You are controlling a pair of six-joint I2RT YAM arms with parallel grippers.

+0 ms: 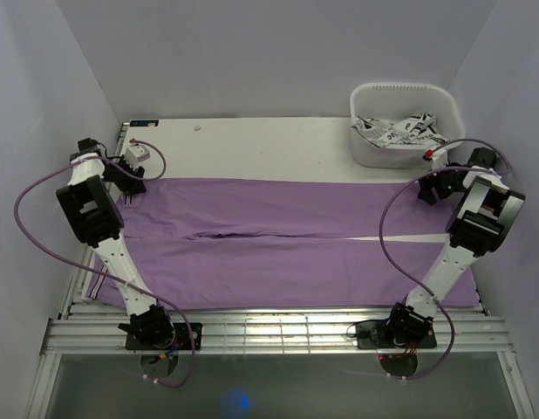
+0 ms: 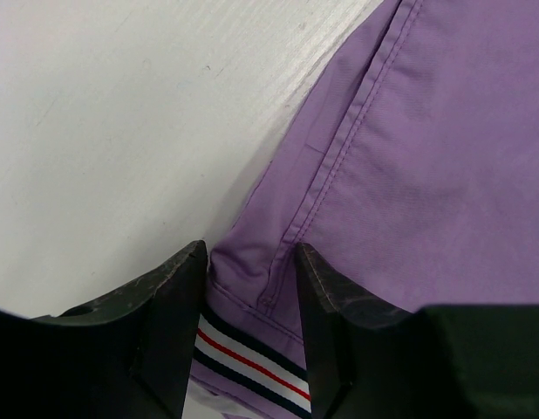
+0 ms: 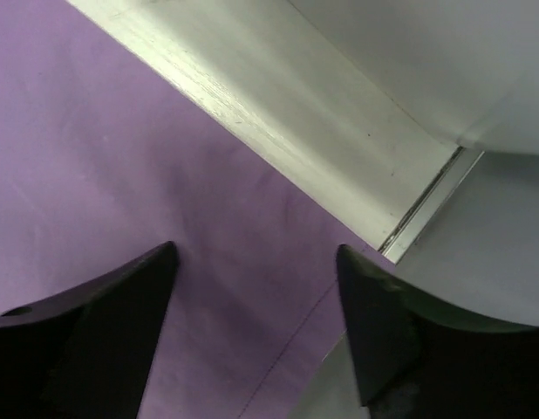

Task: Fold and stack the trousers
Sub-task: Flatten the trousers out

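Top view: trousers [image 1: 287,240] lie spread L-to-R across the table [image 1: 252,140], bin [image 1: 405,87] far right.
Left wrist: left gripper [image 2: 250,262] open, straddling a seam [image 2: 339,166] at the trousers' edge, prob. not pinching.
Right wrist: right gripper [image 3: 256,253] wide open over the cloth's right end.

light: bright, even | shadows: soft | wrist views: near edges blurred

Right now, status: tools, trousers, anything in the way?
Left tool open over waist corner. Right tool open over leg end. Trousers spread flat, unfolded. Bin far right, clear of cloth.
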